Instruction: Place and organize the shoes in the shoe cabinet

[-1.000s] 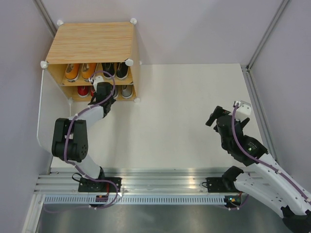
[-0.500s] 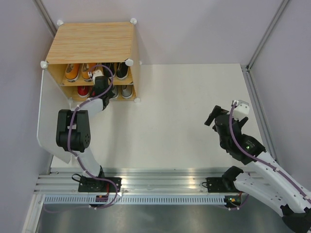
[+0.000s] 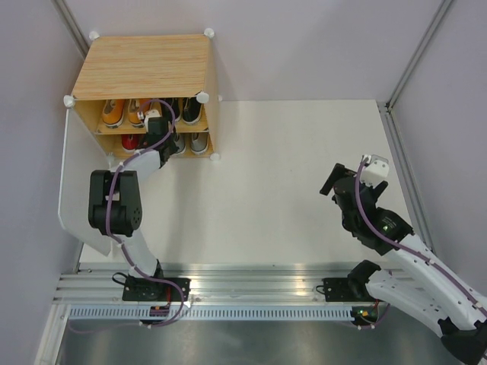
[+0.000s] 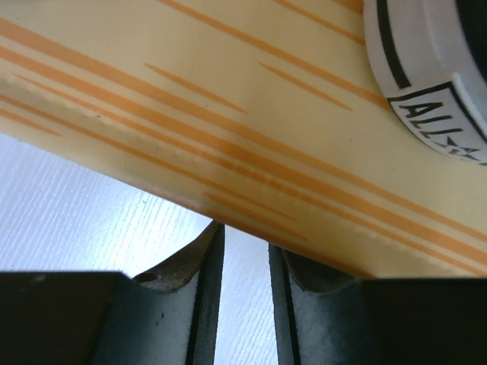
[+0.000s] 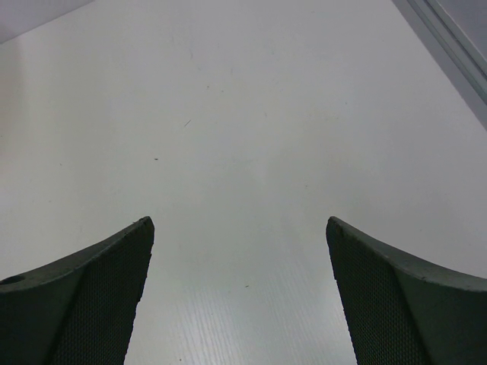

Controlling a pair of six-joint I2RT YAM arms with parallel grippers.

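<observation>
The task is judged to be close to done. No shoe is seen on the counter (image 3: 289,175); all that can be made out are inside the shoe cabinet (image 3: 144,65). On the upper level the orange pair (image 3: 112,112) is set at the left and a black shoe (image 3: 191,111) at the right. On the lower level a red shoe (image 3: 130,142) is seen at the left and a grey shoe (image 3: 199,143) at the right. The middle of both levels is hidden by the left arm, so a full count cannot be made and the neatness of the pairs there cannot be judged. The white door (image 3: 67,190) is swung open at the left — closing it, and perhaps some straightening, is taken to be what is left.

The left end effector (image 4: 242,247) is reached into the cabinet's open front, between the orange and black shoes. In the wrist view its jaws are parted only narrowly, nothing is seen between them, and a wood-grain panel (image 4: 228,114) fills the upper part of the frame. A shoe's rectangular logo patch (image 4: 434,68) lies just beyond, up and to the right, and apart from the jaws.

The right end effector (image 5: 237,224) is spread wide and empty over bare counter — well apart from the cabinet.
</observation>
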